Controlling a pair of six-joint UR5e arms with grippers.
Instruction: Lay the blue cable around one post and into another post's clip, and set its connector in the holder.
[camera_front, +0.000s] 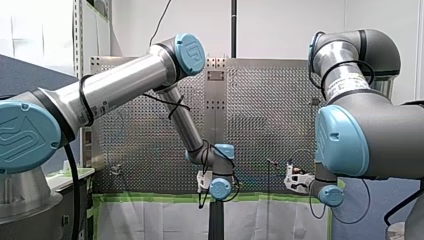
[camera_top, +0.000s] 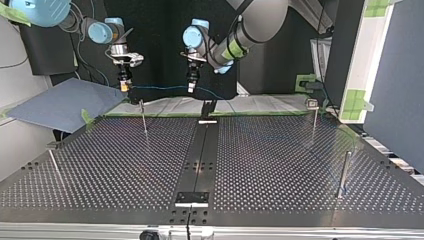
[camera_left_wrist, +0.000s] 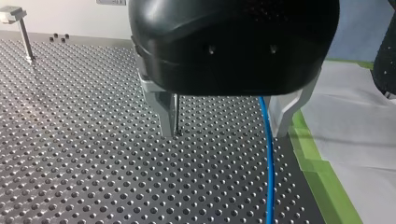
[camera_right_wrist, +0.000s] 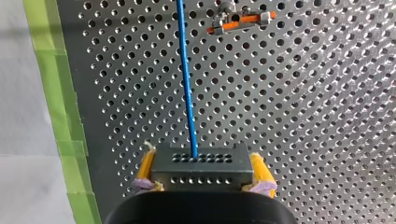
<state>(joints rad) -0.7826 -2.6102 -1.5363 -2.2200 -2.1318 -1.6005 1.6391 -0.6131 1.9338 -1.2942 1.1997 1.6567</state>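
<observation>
My right gripper (camera_right_wrist: 201, 183) is shut on the black connector block (camera_right_wrist: 201, 163), its yellow pads (camera_right_wrist: 147, 167) pressing the block's two sides. The blue cable (camera_right_wrist: 187, 84) leaves the block and runs ahead over the perforated plate, past a post with an orange clip (camera_right_wrist: 240, 19). In the top view the cable (camera_top: 160, 87) spans from my right gripper (camera_top: 123, 85) to my left gripper (camera_top: 191, 86). My left gripper (camera_left_wrist: 224, 133) is open. The cable (camera_left_wrist: 267, 158) hangs between its metal fingers (camera_left_wrist: 166, 114), near one of them and touching neither.
Thin posts stand on the plate in the top view (camera_top: 144, 117), (camera_top: 314, 116), (camera_top: 344, 172). A black bracket (camera_top: 207, 107) sits at the centre strip's far end, another (camera_top: 191, 198) at its near end. Green tape (camera_left_wrist: 322, 177) edges the plate beside white sheeting.
</observation>
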